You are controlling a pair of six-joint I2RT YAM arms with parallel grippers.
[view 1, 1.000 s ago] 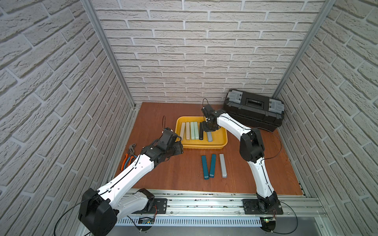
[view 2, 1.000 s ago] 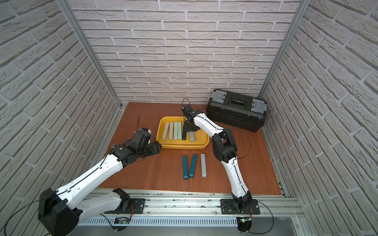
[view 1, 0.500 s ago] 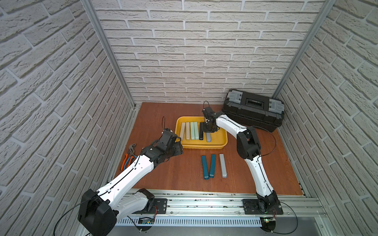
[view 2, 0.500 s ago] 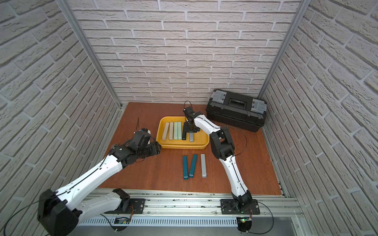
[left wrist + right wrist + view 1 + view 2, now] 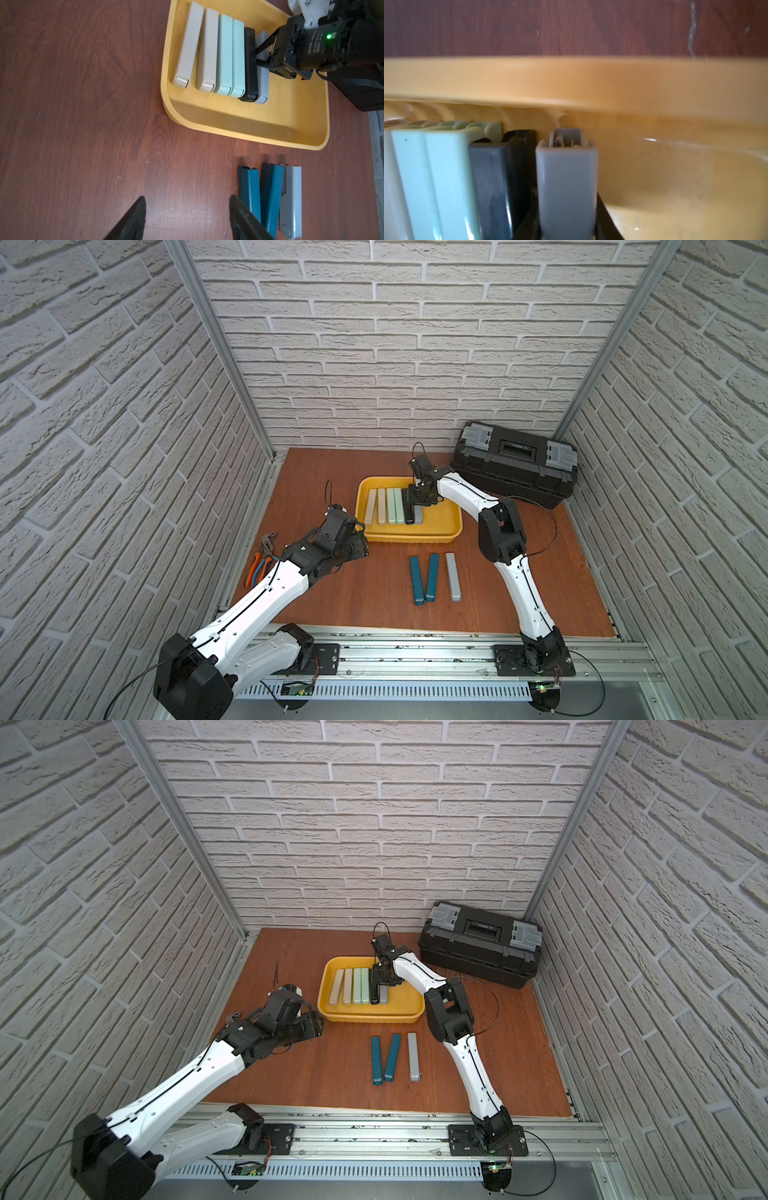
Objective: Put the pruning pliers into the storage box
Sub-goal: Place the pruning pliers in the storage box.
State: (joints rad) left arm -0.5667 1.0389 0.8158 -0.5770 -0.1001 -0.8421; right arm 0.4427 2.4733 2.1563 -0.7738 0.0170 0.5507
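Observation:
The yellow storage box [image 5: 411,537] [image 5: 370,1017] holds several pruning pliers side by side: two beige, two mint, one black [image 5: 250,62] and one grey [image 5: 262,87]. My right gripper [image 5: 419,499] [image 5: 566,228] reaches down into the box, shut on the grey bar [image 5: 566,182], which lies right beside the black one. On the table in front of the box lie two teal bars [image 5: 415,580] [image 5: 432,576] and a grey bar [image 5: 453,576]. My left gripper [image 5: 187,197] [image 5: 357,539] hovers open and holds nothing, left of the teal bars.
A black toolbox [image 5: 515,464] with grey latches stands at the back right. Orange-handled pliers [image 5: 259,560] lie by the left wall. Brick walls close in three sides, and a metal rail [image 5: 415,651] runs along the front.
My right gripper has slid the grey bar a little to the left inside the box, up against the black bar. The left arm has not moved.

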